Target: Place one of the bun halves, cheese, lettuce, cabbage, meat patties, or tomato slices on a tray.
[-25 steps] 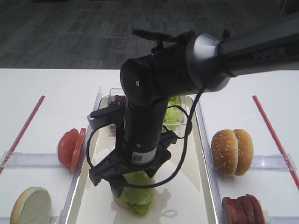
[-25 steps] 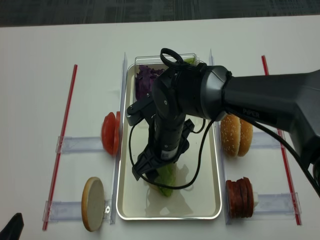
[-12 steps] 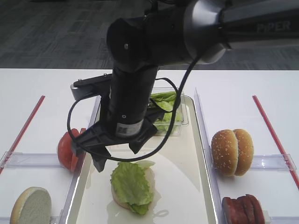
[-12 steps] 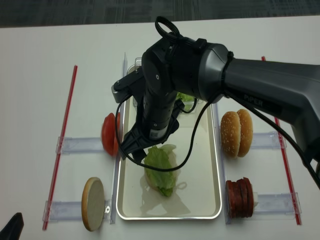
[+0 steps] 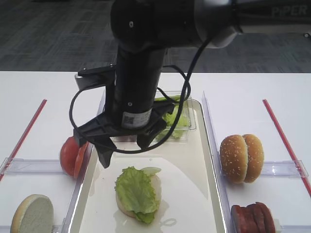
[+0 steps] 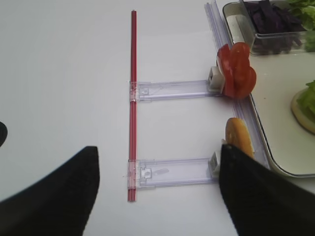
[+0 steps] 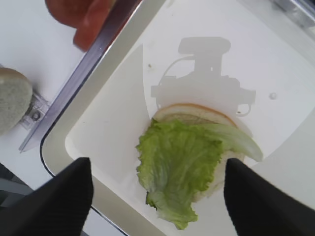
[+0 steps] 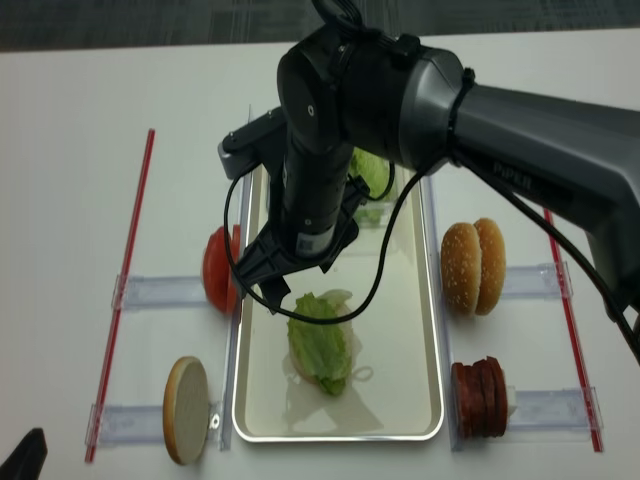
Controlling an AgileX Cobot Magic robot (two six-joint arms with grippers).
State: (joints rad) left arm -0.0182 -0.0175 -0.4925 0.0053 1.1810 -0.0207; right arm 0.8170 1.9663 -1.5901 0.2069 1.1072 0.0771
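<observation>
The right hand [image 5: 125,151] is seen spread wide and empty, hovering above the tray [image 5: 204,194]. The lettuce [image 7: 179,164] is draped over a bun half [image 7: 192,112] lying on the tray. The leaf is judged light, limp and easily torn; a gentle pinch at its thicker edge would suit it. The left hand is seen open in its wrist view.

A lab-style test bench in an office: a white table [image 8: 80,90] with red marker strips [image 8: 125,290], clear acrylic holders [image 8: 160,290], and grey carpet [image 5: 53,34] beyond its far edge.
</observation>
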